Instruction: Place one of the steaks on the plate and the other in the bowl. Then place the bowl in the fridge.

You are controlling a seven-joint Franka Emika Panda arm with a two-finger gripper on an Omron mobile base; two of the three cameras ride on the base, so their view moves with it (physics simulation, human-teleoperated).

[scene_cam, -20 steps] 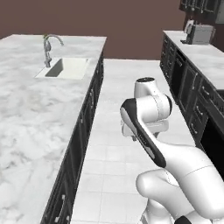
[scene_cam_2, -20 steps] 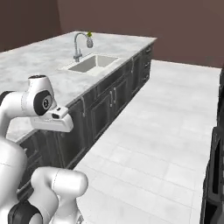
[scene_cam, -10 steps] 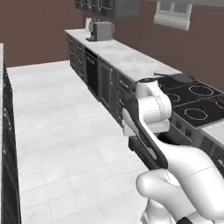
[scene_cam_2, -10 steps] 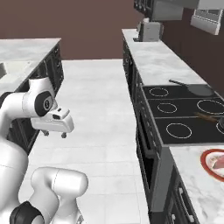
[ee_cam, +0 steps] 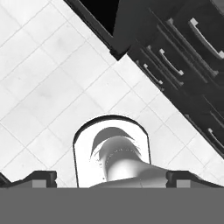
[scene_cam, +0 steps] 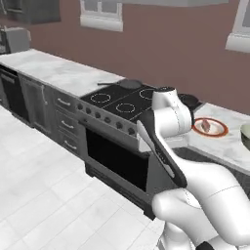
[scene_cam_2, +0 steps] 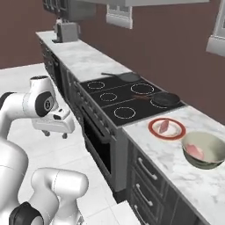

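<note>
A white plate (scene_cam_2: pixel 154 129) with a red-orange ring lies on the marble counter right of the stove, with one pink steak (scene_cam_2: pixel 164 126) on it. Beside it, nearer the camera, stands the bowl (scene_cam_2: pixel 210 161), and the other steak (scene_cam_2: pixel 196 152) lies inside. In the left base view the plate (scene_cam: pixel 218 130) with its steak (scene_cam: pixel 205 125) sits behind my arm, and the bowl (scene_cam: pixel 245 135) is cut by the right edge. My gripper (scene_cam_2: pixel 55 133) hangs open and empty over the floor, left of the oven front, well away from the counter. Its fingertips (ee_cam: pixel 39 177) point down at floor tiles. The fridge is out of view.
A black stove (scene_cam_2: pixel 127 103) carries a long-handled frying pan (scene_cam_2: pixel 128 77) at the back and a second dark pan (scene_cam_2: pixel 165 99) near the plate. The oven door (scene_cam: pixel 116 158) and dark drawers (ee_cam: pixel 183 65) face the white tiled floor (scene_cam: pixel 44 205). A coffee machine stands far down the counter.
The whole picture has swung from the sink island, across the aisle, to the stove counter, so the base has turned. The gripper stays open and empty.
</note>
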